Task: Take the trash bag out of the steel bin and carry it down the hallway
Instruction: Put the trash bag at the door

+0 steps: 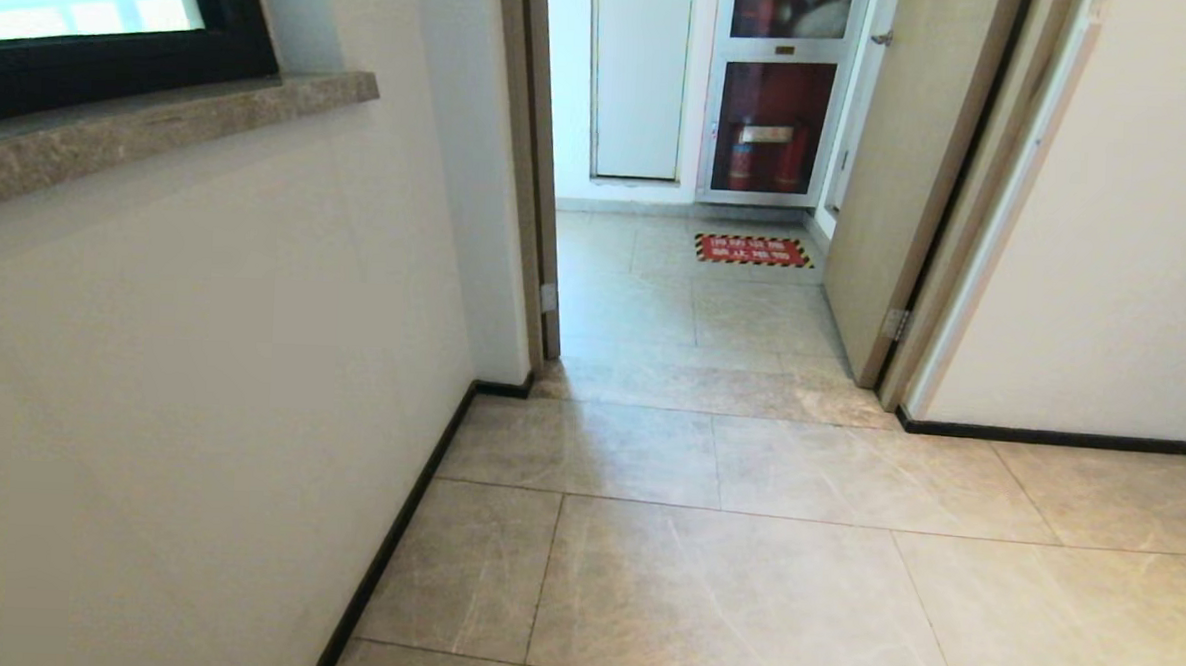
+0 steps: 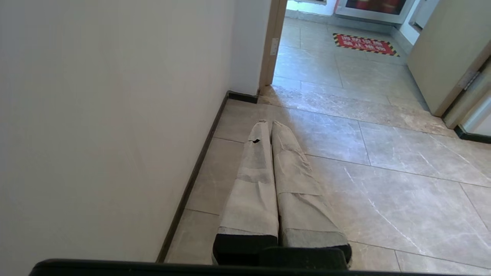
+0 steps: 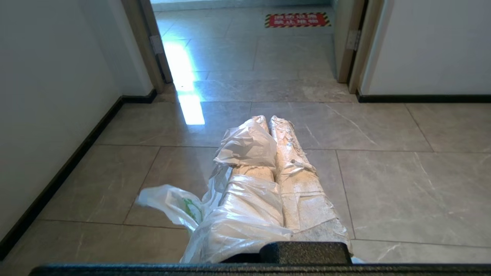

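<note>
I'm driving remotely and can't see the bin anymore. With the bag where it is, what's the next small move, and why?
Probably roll straight ahead through the open doorway. The right gripper is shut on the trash bag, which drapes over its fingers; the left gripper is shut and empty. The floor ahead shows no obstacle; keep off the left wall.

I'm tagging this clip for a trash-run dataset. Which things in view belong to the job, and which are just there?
Part of the job:
- trash bag, draped over the shut right gripper
- hallway floor ahead
- steel bin: not in view

Just there:
- left gripper, shut and empty
- red floor sign
- fire extinguisher cabinet
- open door
- window sill
</note>
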Controlling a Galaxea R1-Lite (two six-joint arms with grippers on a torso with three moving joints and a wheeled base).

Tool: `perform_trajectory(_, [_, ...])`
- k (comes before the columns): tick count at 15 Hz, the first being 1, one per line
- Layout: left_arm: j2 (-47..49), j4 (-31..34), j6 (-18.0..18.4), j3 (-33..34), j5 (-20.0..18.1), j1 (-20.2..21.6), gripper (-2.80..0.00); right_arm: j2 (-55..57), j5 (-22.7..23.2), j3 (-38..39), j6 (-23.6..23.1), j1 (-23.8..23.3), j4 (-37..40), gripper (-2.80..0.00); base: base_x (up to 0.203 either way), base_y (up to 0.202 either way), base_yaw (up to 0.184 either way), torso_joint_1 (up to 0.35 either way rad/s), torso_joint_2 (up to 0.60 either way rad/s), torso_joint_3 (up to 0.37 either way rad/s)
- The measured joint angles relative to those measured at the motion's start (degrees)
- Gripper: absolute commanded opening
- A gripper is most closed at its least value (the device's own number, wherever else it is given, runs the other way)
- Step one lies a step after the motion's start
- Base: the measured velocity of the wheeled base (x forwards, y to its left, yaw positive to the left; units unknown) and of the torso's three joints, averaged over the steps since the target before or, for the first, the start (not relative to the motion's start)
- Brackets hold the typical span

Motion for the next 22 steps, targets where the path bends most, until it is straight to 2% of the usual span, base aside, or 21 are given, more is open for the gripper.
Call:
perform_trajectory(11, [0.0, -0.1, 0.0, 0.0, 0.0, 0.0, -2.80, 0.0, 0.0, 0.0, -0.1, 0.0, 0.3, -2.80, -0.001, -0.001, -0.006, 0.000, 0.00, 0.001])
perform_trajectory(22, [0.0, 0.0, -0.1, 0.0, 0.0, 0.0, -2.80, 0.0, 0.0, 0.0, -0.1, 0.0, 0.4, -2.80, 0.000, 0.009, -0.166, 0.002, 0.00, 0.001])
